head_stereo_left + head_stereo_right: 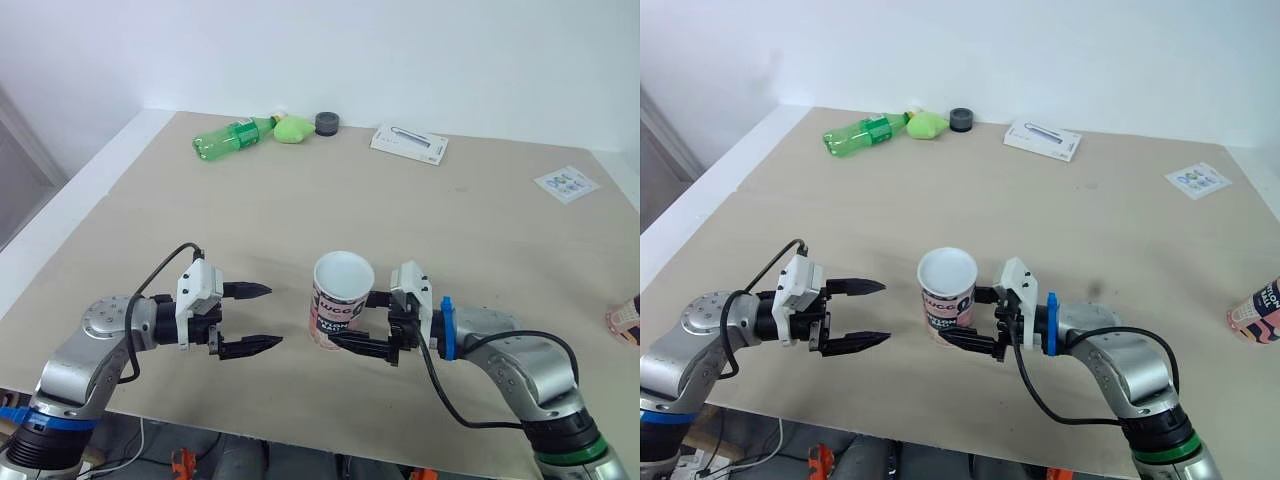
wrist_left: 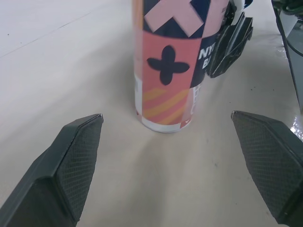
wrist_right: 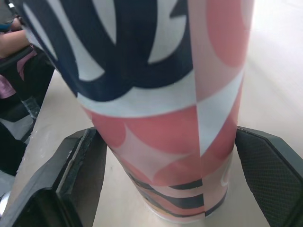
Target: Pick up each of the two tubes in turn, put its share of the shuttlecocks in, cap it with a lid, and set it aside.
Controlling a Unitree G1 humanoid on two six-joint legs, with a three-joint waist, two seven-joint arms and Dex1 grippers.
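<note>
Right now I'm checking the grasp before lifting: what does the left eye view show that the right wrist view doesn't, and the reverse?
Left eye view: the open top of the tube, the left gripper open beside it, a green bottle, white box and leaflet farther back. Right wrist view: the fingers of the right gripper against both sides of the tube, its base on the table. Both: the tube inside the right gripper.

I get two head views, high up, looking forward and down over the desk [image 1: 300,200]. Both cover the same stretch from near edge to far wall, and the right eye is offset slightly sideways. The left wrist view sits low and near the desk, facing the tube [image 2: 170,66]. The right wrist view faces that same tube from the opposite side, very close.
</note>
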